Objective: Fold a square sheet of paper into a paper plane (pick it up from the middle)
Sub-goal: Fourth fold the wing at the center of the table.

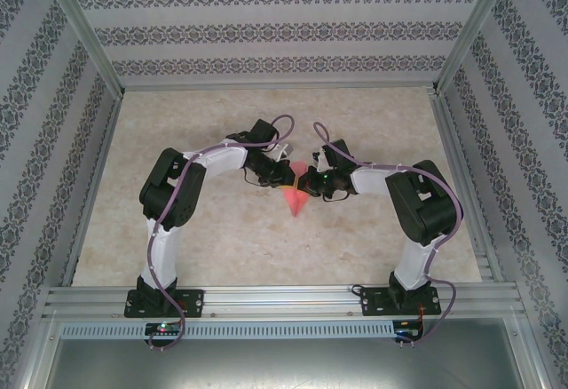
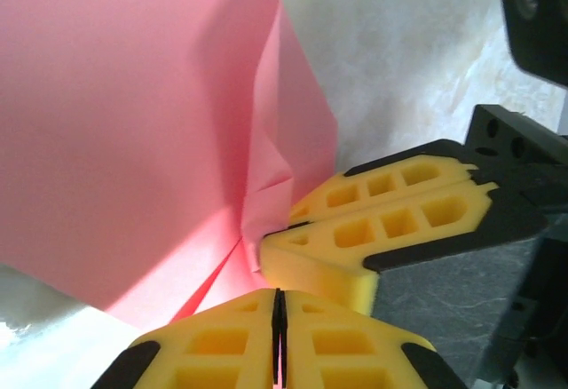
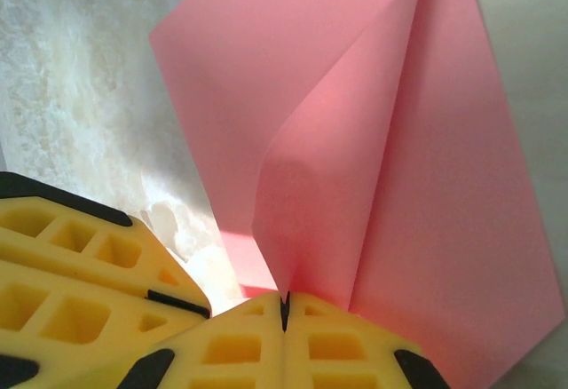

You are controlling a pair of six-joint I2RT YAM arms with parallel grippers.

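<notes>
Paper [image 1: 296, 195], pink-red and partly folded, at the middle of the worktop [image 1: 213, 238] between the 2 arms. From above, a narrow wedge: wide end up among the fingers, pointed end toward the near edge. No telling whether resting on the surface or raised off it.

From the right wrist, paper [image 3: 426, 185] as 2 broad panels with a curled flap between them, the foot of that flap running straight down into the seam of the right gripper [image 3: 285, 305]. Fingers clenched there, pinching the fold.

From the left wrist, paper [image 2: 133, 123] as a large smooth sheet with crumpled creases gathering low at the centre, right where the right gripper [image 2: 284, 229] bites onto them.

Just below, the left gripper [image 2: 278, 305], fingers pressed together with a thin dark slit between, tips right against the lower edge of the sheet. No telling about any layer caught in that slit.

Seen overhead, left gripper [image 1: 282, 176] and right gripper [image 1: 312, 180] tip to tip, nearly touching, both arms bent inward from their bases on the near rail [image 1: 284, 300].

Pale marbled worktop all around, and beyond it patterned walls [image 1: 266, 25] on 3 sides.
</notes>
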